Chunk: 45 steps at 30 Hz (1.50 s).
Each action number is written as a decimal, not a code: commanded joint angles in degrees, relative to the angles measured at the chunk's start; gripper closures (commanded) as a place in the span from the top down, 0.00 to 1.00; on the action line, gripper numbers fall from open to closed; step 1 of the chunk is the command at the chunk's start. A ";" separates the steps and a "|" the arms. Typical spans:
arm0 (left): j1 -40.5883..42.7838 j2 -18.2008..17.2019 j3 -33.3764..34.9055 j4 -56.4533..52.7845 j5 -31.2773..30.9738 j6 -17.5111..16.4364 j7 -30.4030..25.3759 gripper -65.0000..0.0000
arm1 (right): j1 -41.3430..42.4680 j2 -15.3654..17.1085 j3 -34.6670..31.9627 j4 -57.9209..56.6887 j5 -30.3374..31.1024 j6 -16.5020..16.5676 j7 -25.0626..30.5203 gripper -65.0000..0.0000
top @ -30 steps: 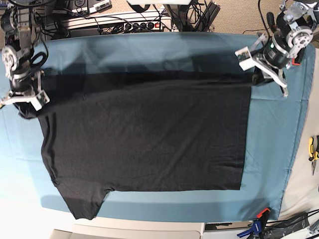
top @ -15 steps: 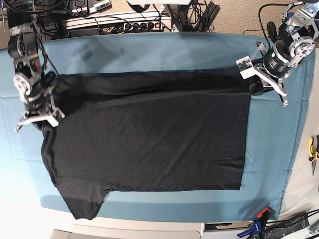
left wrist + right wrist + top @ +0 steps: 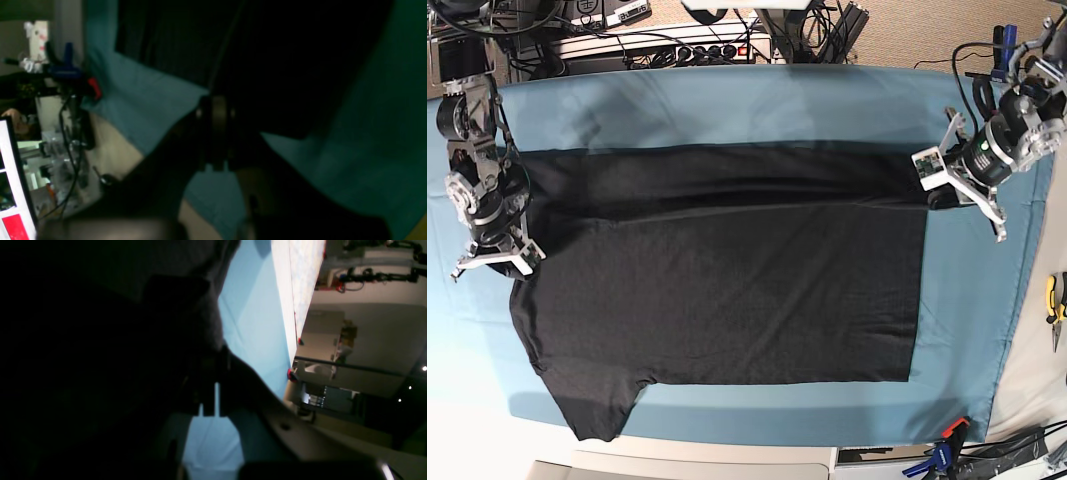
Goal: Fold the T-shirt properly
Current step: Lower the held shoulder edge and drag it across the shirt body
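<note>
We see the T-shirt (image 3: 727,290) spread dark and mostly flat across the teal cloth (image 3: 727,105) that covers the counter, its plain side up, with the hem edge running straight down the base view's right side and a sleeve (image 3: 597,405) trailing off the cloth's near edge at lower left. Along the far side a band of fabric is held up off the table, its held edge stretching from one arm to the other. Our left claw (image 3: 939,193) sits at the right of the base view, at the shirt's far corner on that side — its jaws are closed together and the dark fabric bunches right at them; in the left wrist view the closed tips (image 3: 213,113) meet against black cloth, with teal showing on both sides. Our right claw (image 3: 495,255) is at the left of the base view, at the shirt's edge near the shoulder, jaws likewise pinched shut; the right wrist view is mostly filled with dark fabric draped over and around the fingers (image 3: 213,386), so we take it as gripping the shirt there. Off the cloth at the far right edge lie yellow-handled pliers (image 3: 1054,305), and a blue clamp (image 3: 945,452) grips the counter's near edge.
</note>
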 commanded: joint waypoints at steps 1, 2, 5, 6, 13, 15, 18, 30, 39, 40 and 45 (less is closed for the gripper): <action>-0.92 -1.01 -0.50 0.33 -0.48 0.33 -0.66 0.00 | 1.16 1.42 0.70 0.76 -0.17 -0.79 0.94 0.00; -1.11 -0.87 -0.50 0.17 -0.61 -0.17 -0.66 0.00 | 1.25 1.42 0.70 0.74 -0.09 -0.70 1.29 0.00; -1.53 -0.48 -0.50 0.15 -1.36 -0.46 -0.76 0.00 | 1.77 1.36 0.70 0.74 -0.07 -0.66 1.49 0.00; -1.64 -0.24 -0.50 0.15 -1.38 -0.50 -0.90 0.00 | 1.97 1.29 0.70 0.74 -0.07 -0.68 1.31 0.00; -1.64 0.83 -0.48 0.13 -1.33 -1.60 -1.05 0.00 | 5.92 1.27 -1.92 -2.62 -0.17 -0.63 1.51 0.00; -1.64 0.85 -0.48 0.13 -1.33 -1.57 -1.05 0.00 | 7.58 1.25 -4.42 -3.80 -1.22 -0.66 1.44 0.00; -1.64 0.85 -0.48 0.13 -1.31 -1.57 -1.07 0.00 | 9.73 1.11 -8.00 -5.09 -1.84 -0.70 0.66 0.00; -1.66 0.85 -0.48 -1.01 -1.31 -1.99 -2.16 0.00 | 14.27 -3.02 -9.42 -12.74 -2.38 -0.66 2.23 0.00; -5.46 4.24 0.09 -8.31 -3.34 -5.77 -5.11 0.00 | 14.25 -3.04 -9.42 -13.16 -2.40 -0.63 3.19 0.00; -6.34 4.66 0.76 -8.70 -3.50 -6.14 -5.11 0.00 | 14.25 -3.04 -9.42 -13.18 -2.40 -0.63 3.15 0.00; -11.50 4.83 9.66 -9.75 -0.04 -5.95 -4.85 0.00 | 14.27 -3.04 -9.42 -14.19 -2.43 -0.63 3.21 0.00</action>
